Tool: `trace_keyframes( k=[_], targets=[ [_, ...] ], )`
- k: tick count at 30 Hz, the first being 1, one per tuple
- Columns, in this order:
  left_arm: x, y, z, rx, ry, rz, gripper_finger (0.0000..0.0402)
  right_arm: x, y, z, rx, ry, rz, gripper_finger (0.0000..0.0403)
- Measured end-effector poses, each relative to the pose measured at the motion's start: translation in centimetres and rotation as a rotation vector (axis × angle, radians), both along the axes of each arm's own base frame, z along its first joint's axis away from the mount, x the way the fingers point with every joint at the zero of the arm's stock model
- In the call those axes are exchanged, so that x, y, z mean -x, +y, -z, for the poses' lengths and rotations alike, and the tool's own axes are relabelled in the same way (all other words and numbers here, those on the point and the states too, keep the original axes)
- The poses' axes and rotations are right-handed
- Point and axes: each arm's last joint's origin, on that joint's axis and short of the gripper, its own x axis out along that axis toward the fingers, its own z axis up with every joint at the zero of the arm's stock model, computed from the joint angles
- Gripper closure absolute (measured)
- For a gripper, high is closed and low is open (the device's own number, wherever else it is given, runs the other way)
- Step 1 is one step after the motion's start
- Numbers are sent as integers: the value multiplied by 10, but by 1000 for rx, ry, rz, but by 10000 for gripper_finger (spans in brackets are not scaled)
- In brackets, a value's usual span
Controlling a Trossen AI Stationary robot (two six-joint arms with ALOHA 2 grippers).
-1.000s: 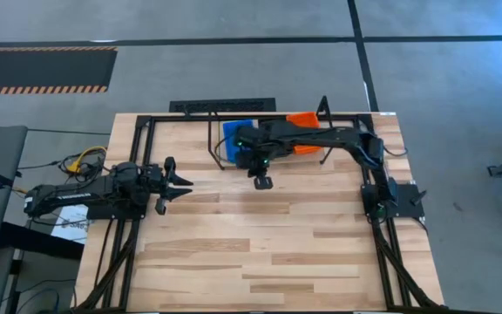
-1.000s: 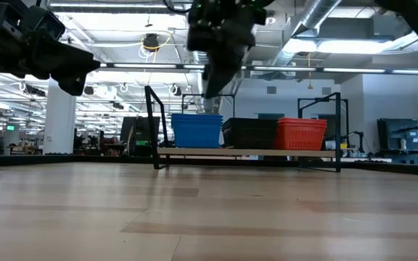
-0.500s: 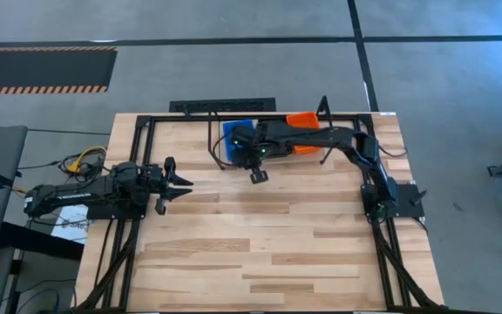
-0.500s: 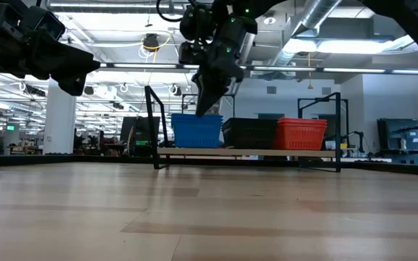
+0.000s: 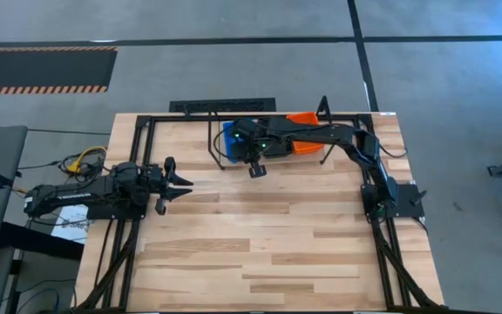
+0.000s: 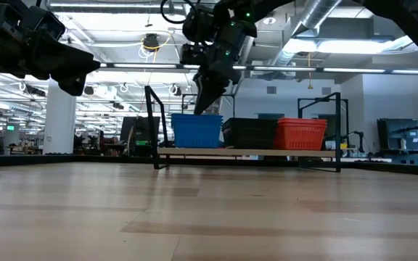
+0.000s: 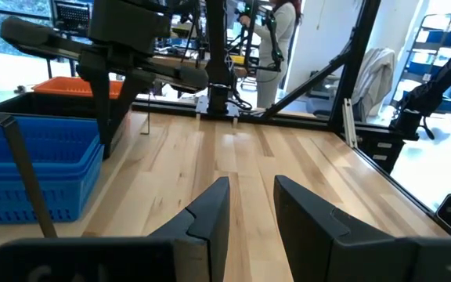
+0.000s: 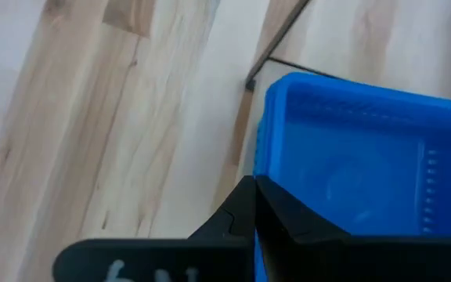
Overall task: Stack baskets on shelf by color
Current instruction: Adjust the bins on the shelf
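On the shelf [image 6: 249, 152] at the table's far side stand a blue stack of baskets [image 6: 197, 130], a black stack [image 6: 250, 133] and a red-orange stack [image 6: 300, 133]. In the high view the blue baskets [image 5: 232, 139] and a red-orange basket [image 5: 303, 119] show beside my right arm; the black ones are partly hidden beneath it. My right gripper [image 6: 200, 107] is shut, slants downward and hangs just above the blue stack's near rim [image 8: 276, 102]; I see nothing between its fingers. My left gripper [image 5: 179, 182] waits at the table's left, level, its fingers [image 7: 210, 215] a little apart and holding nothing.
Upright black end loops [image 6: 153, 123] [image 6: 334, 119] close the shelf's two ends. A black metal frame [image 5: 138, 139] runs along the table's edges. Bare plank tabletop [image 5: 260, 244] lies between the shelf and the near edge.
My right gripper has moved toward the table's far edge and a little left, toward the blue stack. It has sunk slightly and rolled and tipped from pointing straight down to a slant. It has stayed shut. The baskets have not moved.
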Motion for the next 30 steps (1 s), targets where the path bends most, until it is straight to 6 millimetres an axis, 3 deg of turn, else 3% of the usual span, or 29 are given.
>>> trace_keyframes(
  k=[16,22,30],
  targets=[
    [0,0,1,1,8,1,313,-11,-10,-8,49,-152,1,374],
    [0,0,3,11,30,1,313,0,-15,-6,18,-62,24,376],
    [0,0,3,11,28,1,313,18,-37,-1,58,68,66,375]
  ],
)
